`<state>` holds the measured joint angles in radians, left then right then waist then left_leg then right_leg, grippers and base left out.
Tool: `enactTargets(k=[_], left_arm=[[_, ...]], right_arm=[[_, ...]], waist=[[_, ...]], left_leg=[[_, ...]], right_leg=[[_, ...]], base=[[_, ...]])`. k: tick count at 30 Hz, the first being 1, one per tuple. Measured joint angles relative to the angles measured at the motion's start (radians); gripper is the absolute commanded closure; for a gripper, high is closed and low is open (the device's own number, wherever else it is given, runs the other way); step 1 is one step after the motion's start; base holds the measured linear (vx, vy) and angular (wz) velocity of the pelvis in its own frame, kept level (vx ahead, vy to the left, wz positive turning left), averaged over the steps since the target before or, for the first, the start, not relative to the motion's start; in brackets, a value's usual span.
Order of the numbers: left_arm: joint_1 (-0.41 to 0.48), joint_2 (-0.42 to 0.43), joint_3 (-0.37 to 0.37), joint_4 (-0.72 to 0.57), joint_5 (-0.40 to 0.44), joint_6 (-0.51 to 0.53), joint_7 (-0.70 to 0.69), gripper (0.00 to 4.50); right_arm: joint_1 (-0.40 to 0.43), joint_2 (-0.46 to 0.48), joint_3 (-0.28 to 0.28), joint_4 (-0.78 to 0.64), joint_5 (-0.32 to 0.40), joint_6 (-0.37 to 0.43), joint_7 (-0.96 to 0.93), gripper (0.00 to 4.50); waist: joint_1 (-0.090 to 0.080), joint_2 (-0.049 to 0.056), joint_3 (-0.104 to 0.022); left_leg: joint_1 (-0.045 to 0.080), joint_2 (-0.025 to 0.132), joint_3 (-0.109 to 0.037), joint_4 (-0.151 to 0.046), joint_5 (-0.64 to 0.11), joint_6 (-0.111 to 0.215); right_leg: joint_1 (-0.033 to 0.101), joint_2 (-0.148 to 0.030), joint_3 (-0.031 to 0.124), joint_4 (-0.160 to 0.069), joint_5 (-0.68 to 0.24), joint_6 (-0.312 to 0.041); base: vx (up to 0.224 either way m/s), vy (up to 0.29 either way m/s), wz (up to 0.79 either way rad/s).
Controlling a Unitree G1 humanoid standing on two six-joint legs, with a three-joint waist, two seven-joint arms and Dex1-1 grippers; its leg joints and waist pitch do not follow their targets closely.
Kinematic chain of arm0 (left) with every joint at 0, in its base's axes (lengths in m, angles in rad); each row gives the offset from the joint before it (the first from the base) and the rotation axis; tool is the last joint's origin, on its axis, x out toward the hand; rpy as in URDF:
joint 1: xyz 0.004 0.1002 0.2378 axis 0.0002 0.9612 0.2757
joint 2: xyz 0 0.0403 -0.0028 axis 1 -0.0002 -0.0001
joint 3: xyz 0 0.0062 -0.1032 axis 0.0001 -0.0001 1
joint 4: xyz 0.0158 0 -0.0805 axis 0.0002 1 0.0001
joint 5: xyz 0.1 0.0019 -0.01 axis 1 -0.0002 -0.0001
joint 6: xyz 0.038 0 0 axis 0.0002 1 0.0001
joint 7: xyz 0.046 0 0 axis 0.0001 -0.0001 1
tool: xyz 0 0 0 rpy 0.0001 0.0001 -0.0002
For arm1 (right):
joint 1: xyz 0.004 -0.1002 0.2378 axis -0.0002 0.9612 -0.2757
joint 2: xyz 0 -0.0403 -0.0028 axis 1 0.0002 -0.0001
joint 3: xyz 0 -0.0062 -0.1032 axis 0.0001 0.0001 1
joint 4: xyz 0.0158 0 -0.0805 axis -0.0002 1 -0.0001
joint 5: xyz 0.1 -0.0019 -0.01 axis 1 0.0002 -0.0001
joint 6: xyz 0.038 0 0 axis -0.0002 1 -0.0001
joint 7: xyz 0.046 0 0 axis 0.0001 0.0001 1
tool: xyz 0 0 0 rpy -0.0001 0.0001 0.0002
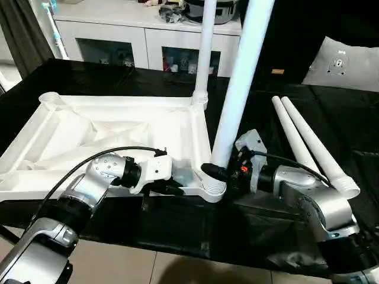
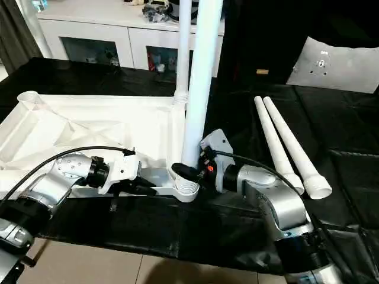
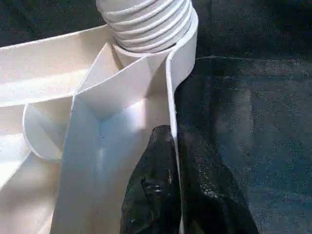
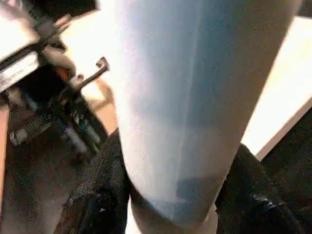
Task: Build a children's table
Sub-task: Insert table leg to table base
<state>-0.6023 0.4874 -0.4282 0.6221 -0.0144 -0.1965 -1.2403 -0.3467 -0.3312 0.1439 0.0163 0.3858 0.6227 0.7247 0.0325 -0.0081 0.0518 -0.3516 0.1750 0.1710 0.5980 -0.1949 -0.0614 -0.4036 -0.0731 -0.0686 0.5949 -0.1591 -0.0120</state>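
Black mat (image 1: 331, 118); upturned white ribbed tabletop (image 1: 118, 133), two legs socketed.

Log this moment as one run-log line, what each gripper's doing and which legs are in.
left gripper: shut on tabletop rim | right gripper: shut on near leg in corner socket | far leg: standing | spare legs: two, lying right

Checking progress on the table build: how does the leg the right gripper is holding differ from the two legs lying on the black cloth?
The held leg stands upright with its lower end in the tabletop's near corner socket; the two loose legs lie flat on the black cloth, away from the top. The right gripper clamps the held leg just above the socket; nothing touches the loose pair. All three are white tapered tubes.
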Motion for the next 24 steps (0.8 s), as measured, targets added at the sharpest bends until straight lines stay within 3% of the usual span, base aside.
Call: enactTargets(k=[5,10,18,24], left_arm=[[0.003,-0.007,0.001,-0.005,-0.001,0.004,0.0,4.5],[0.015,-0.018,0.021,-0.005,-0.011,0.025,0.003,4.5],[0.019,-0.014,0.025,-0.005,-0.01,0.039,0.004,4.5],[0.021,-0.01,0.026,-0.005,0.001,0.041,0.002,4.5]], right_arm=[[0.034,0.012,-0.04,0.017,0.039,-0.016,0.007,2.61],[0.099,0.01,-0.044,-0.004,0.034,-0.098,0.017,2.61],[0.122,-0.023,0.02,-0.027,-0.037,-0.201,0.017,2.61],[0.08,-0.053,0.105,-0.014,-0.128,-0.261,0.045,2.61]], waist=[[0.003,0.0,0.0],[0.005,0.001,-0.001],[0.002,0.002,-0.001],[-0.005,0.005,-0.003]], left_leg=[[0.0,0.0,0.0,0.0,0.0,0.0],[0.0,0.0,0.0,0.0,0.0,0.0],[0.002,0.0,0.0,0.0,0.0,0.0],[0.002,0.0,0.0,0.0,0.0,0.0]], right_leg=[[0.0,0.0,0.0,0.0,0.0,0.0],[0.001,0.0,0.0,0.0,0.0,-0.001],[0.003,0.0,0.0,0.0,-0.001,0.0],[0.006,0.0,0.0,-0.001,-0.001,0.001]], base=[[0.0,0.0,0.0],[0.0,0.0,0.0],[0.0,0.0,0.0],[0.0,0.0,0.0]])
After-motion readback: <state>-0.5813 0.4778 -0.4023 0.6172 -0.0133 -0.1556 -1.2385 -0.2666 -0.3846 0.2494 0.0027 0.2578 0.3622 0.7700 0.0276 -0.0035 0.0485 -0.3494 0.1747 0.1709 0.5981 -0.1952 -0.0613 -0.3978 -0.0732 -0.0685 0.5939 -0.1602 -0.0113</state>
